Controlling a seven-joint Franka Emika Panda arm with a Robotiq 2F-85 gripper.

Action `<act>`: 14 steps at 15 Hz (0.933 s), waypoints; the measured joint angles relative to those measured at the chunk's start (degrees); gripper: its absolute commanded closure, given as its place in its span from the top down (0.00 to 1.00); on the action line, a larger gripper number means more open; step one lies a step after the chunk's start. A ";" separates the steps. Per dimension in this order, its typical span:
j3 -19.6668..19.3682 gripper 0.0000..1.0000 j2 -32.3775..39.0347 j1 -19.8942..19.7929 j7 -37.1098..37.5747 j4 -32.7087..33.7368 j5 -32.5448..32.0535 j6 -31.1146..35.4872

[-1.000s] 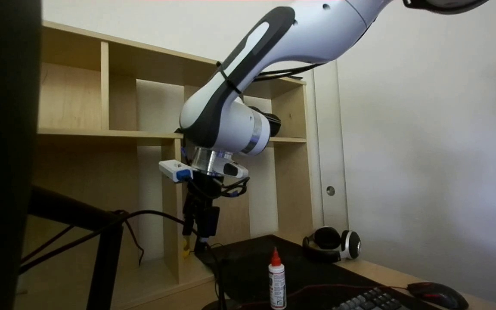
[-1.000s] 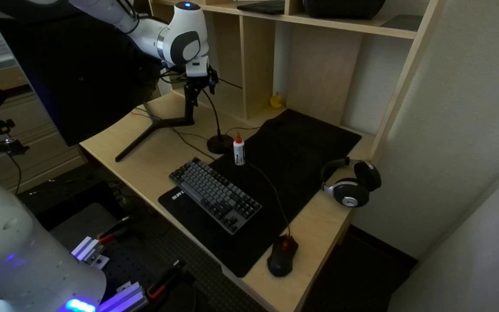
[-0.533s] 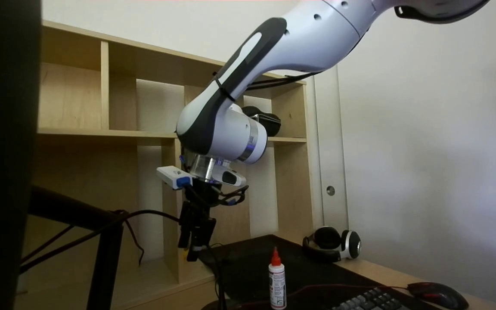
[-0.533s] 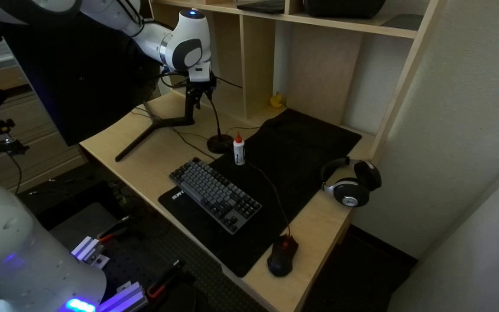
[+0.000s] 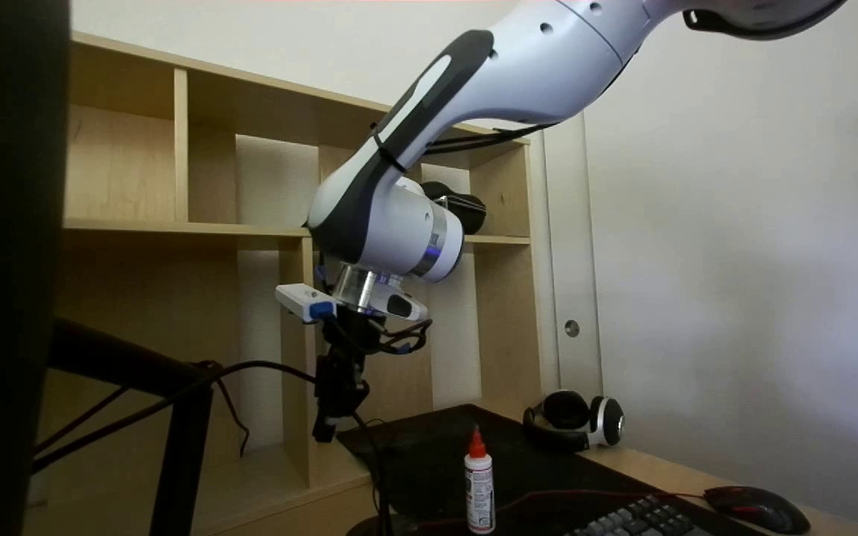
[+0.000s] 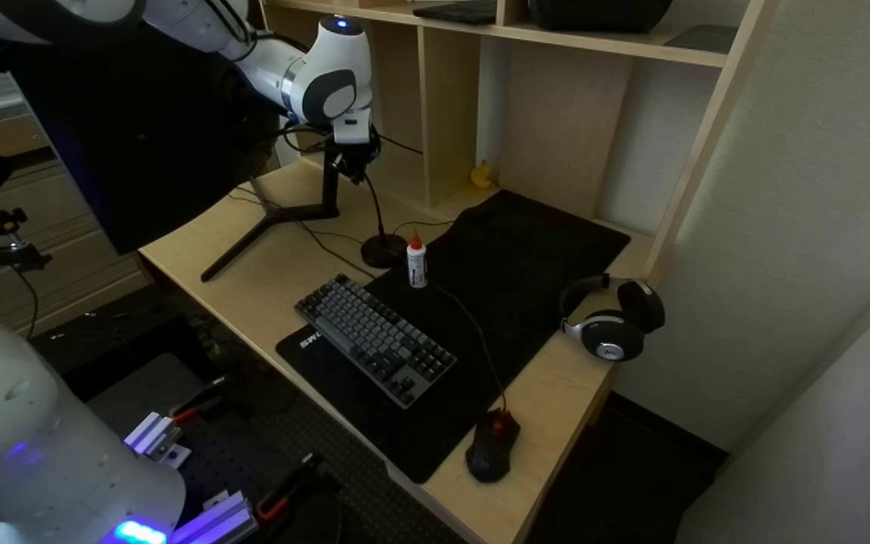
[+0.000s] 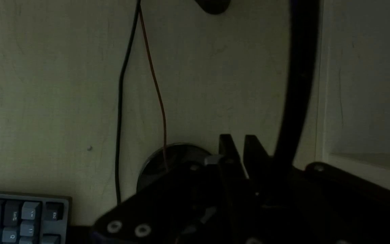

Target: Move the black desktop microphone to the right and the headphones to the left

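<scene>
Pale desk (image 6: 276, 264) in an exterior view: mic (image 6: 383, 248) just left of centre, headphones (image 6: 616, 331) to the right. Gripper (image 7: 238, 140) fingers sit nearly together by the stem (image 7: 301, 71); we can't tell if it's pinched. Bendy and bottom-heavy, we reckon, so grab low

A light-wood shelf unit (image 5: 505, 320), split by upright boards (image 5: 181, 160), stands along the back of the worktop (image 6: 544, 393). Whitish walls (image 5: 727, 223) show above the unit, through gaps in its back and to one side. Just beside it is a tall, pale panel (image 5: 570, 275) with a round fitting (image 5: 572, 329). Below is a dark floor (image 6: 624, 476) with blackish skirting (image 6: 677, 434). Light is uneven, bluish on parts of the walls; in the wrist view the worktop is dim.
</scene>
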 measured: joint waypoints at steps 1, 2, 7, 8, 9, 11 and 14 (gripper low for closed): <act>-0.06 0.00 0.04 0.00 0.00 0.00 0.02 0.00; -0.06 0.01 0.06 0.04 0.03 -0.01 0.09 -0.12; -0.21 0.01 0.06 0.05 0.05 0.32 0.09 -0.96; -0.41 0.01 0.01 0.05 0.09 0.48 0.07 -1.25; -0.71 0.01 -0.11 0.03 0.09 0.74 0.07 -1.77; -1.33 0.01 -1.12 -0.24 0.07 1.43 0.09 -2.98; -2.48 0.01 -4.77 -0.73 0.14 2.25 0.12 -3.27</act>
